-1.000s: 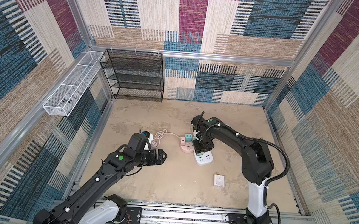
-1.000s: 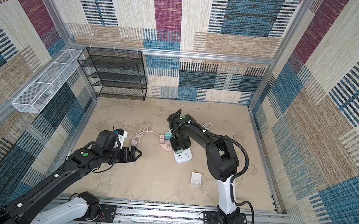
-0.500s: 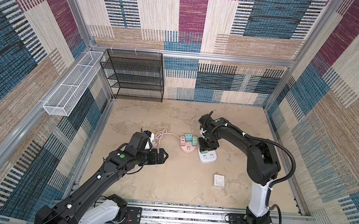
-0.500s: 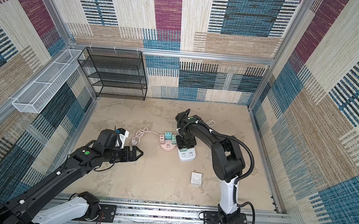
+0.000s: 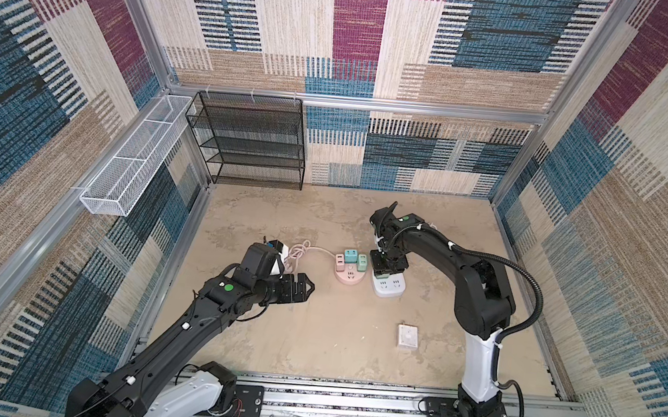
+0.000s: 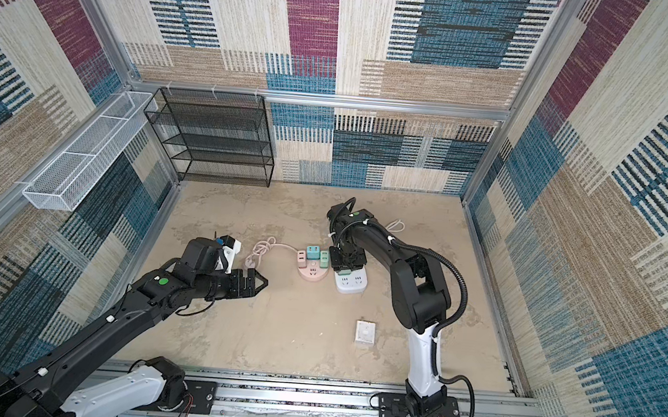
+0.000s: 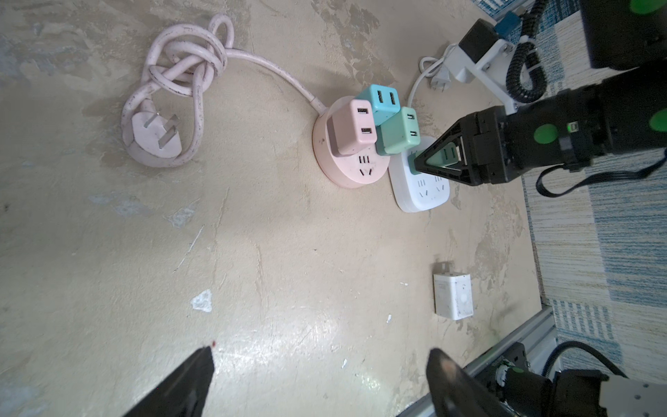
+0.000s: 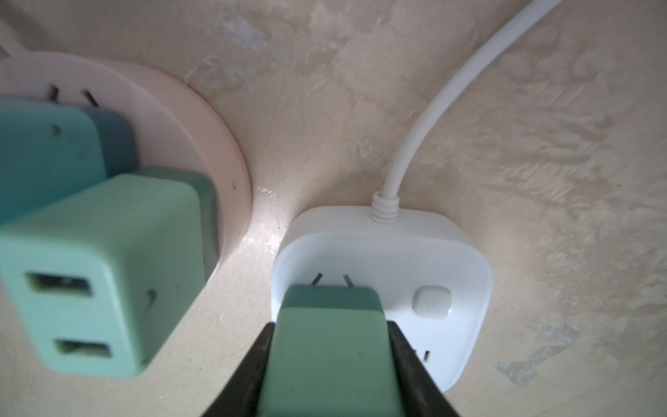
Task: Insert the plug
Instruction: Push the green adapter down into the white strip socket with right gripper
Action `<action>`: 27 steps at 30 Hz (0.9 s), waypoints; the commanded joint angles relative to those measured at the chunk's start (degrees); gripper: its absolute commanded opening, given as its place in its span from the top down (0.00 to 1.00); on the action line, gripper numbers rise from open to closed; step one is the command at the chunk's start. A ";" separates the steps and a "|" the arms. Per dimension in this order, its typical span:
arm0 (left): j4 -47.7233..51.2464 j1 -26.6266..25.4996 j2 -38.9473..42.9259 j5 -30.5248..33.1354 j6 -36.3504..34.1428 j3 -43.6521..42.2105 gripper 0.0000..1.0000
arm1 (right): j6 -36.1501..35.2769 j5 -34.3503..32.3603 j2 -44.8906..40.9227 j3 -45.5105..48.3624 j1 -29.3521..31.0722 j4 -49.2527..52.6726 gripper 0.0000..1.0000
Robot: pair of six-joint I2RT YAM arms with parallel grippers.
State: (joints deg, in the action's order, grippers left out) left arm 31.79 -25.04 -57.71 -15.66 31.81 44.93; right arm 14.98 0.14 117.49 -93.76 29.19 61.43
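Observation:
My right gripper point(image 8: 330, 325) is shut on a green plug point(image 8: 330, 361). It holds the plug over the white power strip point(image 8: 433, 260), at the end nearest the pink round socket point(image 8: 231, 169). Two dark slots show just beyond the plug, in the strip's face. In both top views the right gripper point(image 5: 387, 267) point(image 6: 346, 263) stands upright over the white strip point(image 5: 389, 288) point(image 6: 352, 284). The left wrist view shows the green plug point(image 7: 445, 157) between the black fingers. My left gripper point(image 7: 321, 355) point(image 5: 306, 288) hangs open and empty over bare floor, left of the pink socket point(image 5: 348, 278).
The pink socket point(image 7: 346, 169) carries pink, blue and green adapters, and its coiled pink cable point(image 7: 180, 72) lies to the left. A white adapter point(image 5: 407, 335) point(image 7: 453, 296) lies loose on the floor nearer the front. A black mesh shelf point(image 5: 251, 139) stands at the back wall.
My right gripper has shifted a little to the right with the green plug, still over the white strip. The left gripper has crept slightly right.

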 commanded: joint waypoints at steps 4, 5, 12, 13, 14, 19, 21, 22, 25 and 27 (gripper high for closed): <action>0.19 -0.09 0.35 -1.13 -0.24 0.56 0.03 | 0.68 -2.08 1.37 0.42 -0.14 -1.17 0.83; 0.27 -0.02 0.41 -1.06 -0.23 0.62 0.03 | 0.70 -2.06 1.18 0.42 -0.12 -1.30 0.82; 0.51 -0.15 0.03 -0.95 -0.35 1.34 0.03 | 0.54 -1.65 1.13 0.15 -0.06 -1.58 0.81; 0.46 -0.19 0.00 -0.95 -0.26 1.31 0.03 | 0.50 -1.64 1.24 0.22 -0.12 -1.57 0.81; 0.46 -0.23 -0.08 -0.95 -0.26 1.34 0.03 | 0.49 -1.48 1.38 0.45 -0.18 -1.72 0.81; 0.49 -0.34 -0.06 -0.86 -0.26 1.30 0.03 | 0.31 -1.17 1.36 1.68 -0.14 -2.27 0.81; 0.53 -0.32 -0.10 -0.78 -0.26 1.40 0.03 | 0.35 -1.41 0.85 1.82 -0.08 -2.50 0.78; 0.52 -0.42 -0.19 -0.78 -0.26 1.49 0.03 | 0.36 -1.46 0.56 1.77 -0.17 -2.54 0.77; 0.77 -0.39 -0.21 -0.76 -0.25 1.92 0.03 | 0.37 -1.62 -0.37 1.63 -0.06 -2.54 0.71; 0.99 -0.38 0.03 -0.69 -0.26 2.27 0.03 | 0.35 -1.64 -0.89 1.62 -0.12 -2.62 0.67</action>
State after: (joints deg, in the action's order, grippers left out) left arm 31.99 -25.41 -57.76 -16.47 31.81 46.48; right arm 15.11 -0.03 116.31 -92.71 29.17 59.79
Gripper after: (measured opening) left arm 0.972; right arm 0.443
